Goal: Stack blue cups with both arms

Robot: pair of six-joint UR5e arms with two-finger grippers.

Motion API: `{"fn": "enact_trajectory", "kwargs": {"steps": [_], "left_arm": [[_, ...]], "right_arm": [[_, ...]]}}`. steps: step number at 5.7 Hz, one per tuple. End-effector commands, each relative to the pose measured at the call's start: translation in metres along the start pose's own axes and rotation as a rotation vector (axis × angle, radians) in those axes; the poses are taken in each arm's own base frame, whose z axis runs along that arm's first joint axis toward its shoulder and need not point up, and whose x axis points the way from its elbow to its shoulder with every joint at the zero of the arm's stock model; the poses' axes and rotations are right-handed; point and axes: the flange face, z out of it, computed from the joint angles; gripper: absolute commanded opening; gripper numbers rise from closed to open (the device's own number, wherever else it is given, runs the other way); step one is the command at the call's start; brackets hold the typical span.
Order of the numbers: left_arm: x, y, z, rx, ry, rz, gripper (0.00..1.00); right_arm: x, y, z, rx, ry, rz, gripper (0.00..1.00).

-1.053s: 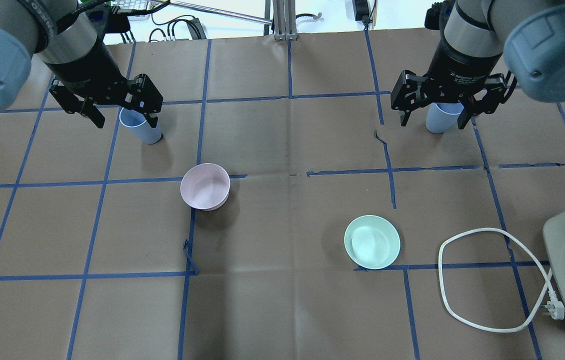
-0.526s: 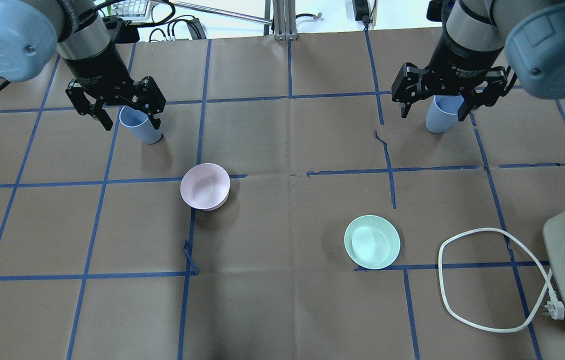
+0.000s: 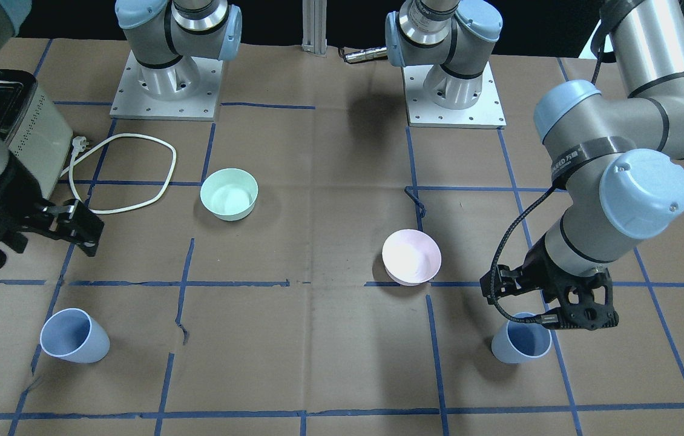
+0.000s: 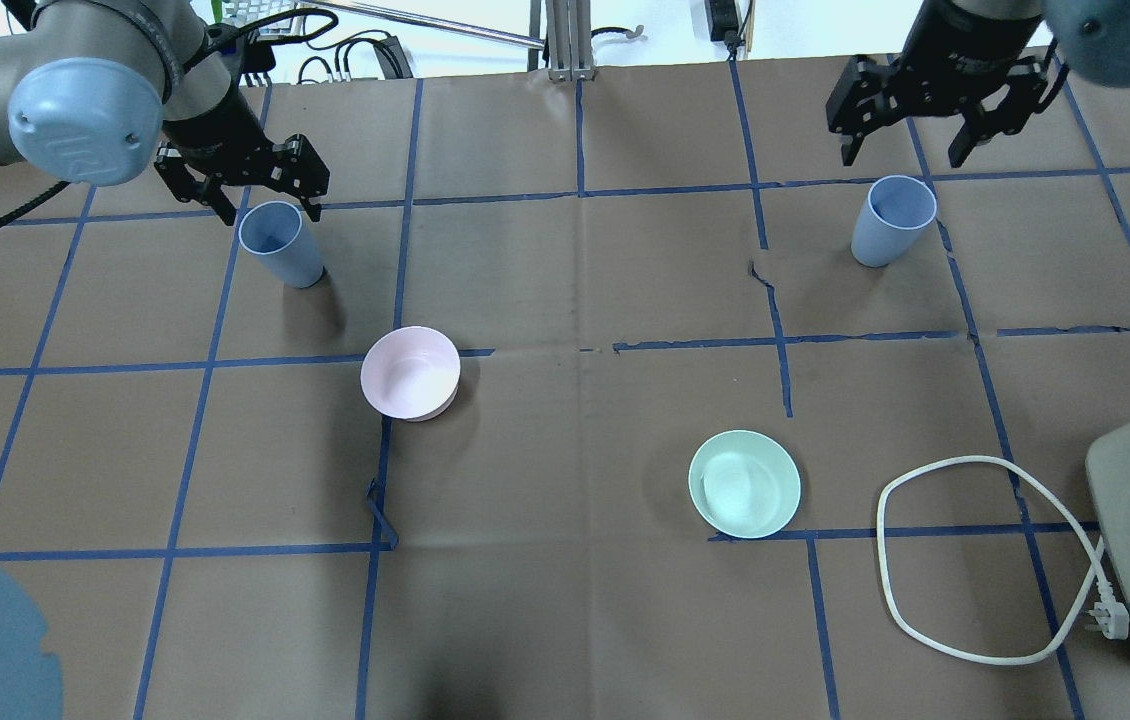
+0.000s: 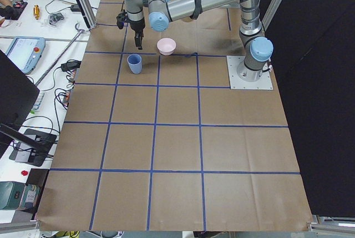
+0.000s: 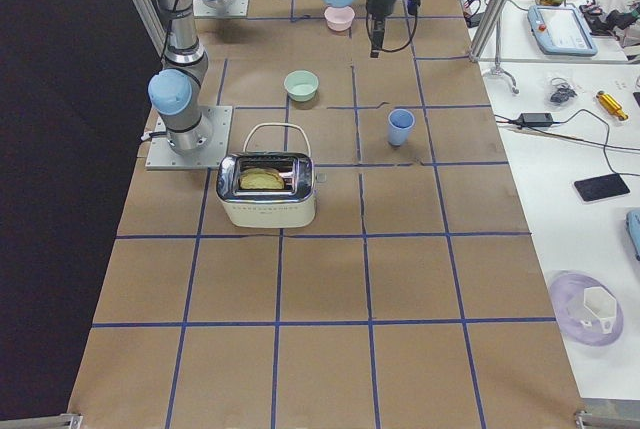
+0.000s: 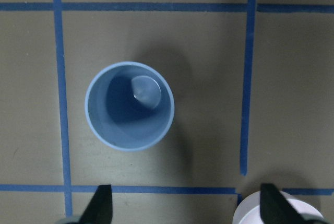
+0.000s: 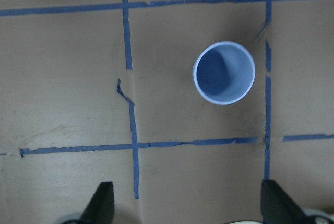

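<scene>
**While the left gripper [image 4: 270, 213] and right gripper [image 4: 903, 158] hang spread, two blue cups stand apart**

As both sets of fingers stay wide, here's the layout. Brown paper table [image 4: 565, 280], crossed by blue tape lines [image 4: 525, 197], runs open between the two grippers, and its far edge lies just beyond them both. Well back from the right gripper, toward the robot and out to its right, sits the toaster [image 6: 266, 189] with a slice of toast [image 6: 262, 179] in its slot. Green bowl [image 4: 744, 483], hollow showing bare, well back from the right gripper and inward. Pink bowl [image 4: 410, 372], likewise bare inside, near the left gripper, its rim peeking beside one fingertip in the left wrist view. Left cup [image 4: 280, 250] upright, only its own shiny bottom showing, right under the left gripper, whose fingers hang above the rim without touching. Right cup [image 4: 890, 225] upright, bare inside, below and just beyond the raised right gripper, well apart from the other cup. White cable [image 4: 955, 459] loops out from the toaster toward the green bowl.
</scene>
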Motion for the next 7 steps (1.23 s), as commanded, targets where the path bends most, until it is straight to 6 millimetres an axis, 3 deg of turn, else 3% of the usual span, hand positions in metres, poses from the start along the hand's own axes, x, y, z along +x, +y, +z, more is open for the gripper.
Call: {"fn": "enact_trajectory", "kwargs": {"steps": [1,2,3,4,5,6,7], "left_arm": [[-0.002,-0.018,0.039,0.011,0.000,0.002,0.94],[-0.002,-0.024,0.059,0.005,0.000,0.009,0.94],[0.001,-0.032,0.077,0.022,0.002,0.020,0.90],[0.000,-0.032,0.082,0.013,0.001,0.020,0.67],[0.000,-0.032,0.085,0.006,0.000,0.020,0.37],[0.000,-0.032,0.084,0.005,0.001,0.019,0.21],[0.001,-0.031,0.079,0.005,0.002,0.020,0.15]], "right_arm": [[0.067,-0.041,0.037,0.000,0.001,-0.072,1.00],[0.084,-0.051,0.063,-0.014,-0.002,-0.080,1.00],[0.086,-0.056,0.098,-0.046,-0.011,-0.077,1.00],[0.087,-0.059,0.139,-0.052,-0.012,-0.068,1.00],[0.084,-0.050,0.161,-0.066,-0.015,-0.059,1.00],[0.083,-0.044,0.178,-0.061,-0.011,-0.060,1.00],[0.082,-0.039,0.190,-0.067,-0.012,-0.062,1.00]]}}
